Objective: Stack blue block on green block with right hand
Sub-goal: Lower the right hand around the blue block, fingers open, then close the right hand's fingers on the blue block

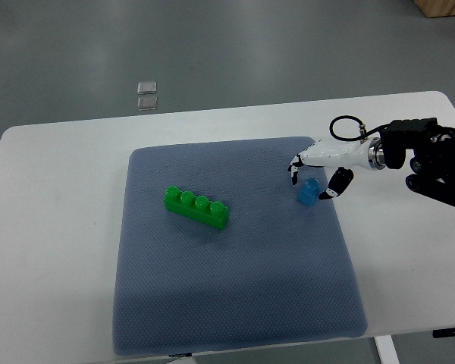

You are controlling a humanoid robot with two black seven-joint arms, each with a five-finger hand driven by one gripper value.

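Blue mat [235, 303] lying on my table [53, 227], carrying two blocks.
One green block [197, 208] is sitting well apart from one blue block [309, 193]; my right hand [316, 176] is hovering over it, fingers spread, grasping nothing.

One long bright-green plastic block with four studs [196, 208] and one small translucent blue plastic block [310, 192] lie on a single grey-blue textured mat [235, 303], which covers one white counter [53, 250]. One white robot hand with black fingertips [317, 180] is in view. Two small clear square pieces [147, 94] lie on the grey floor beyond the counter.
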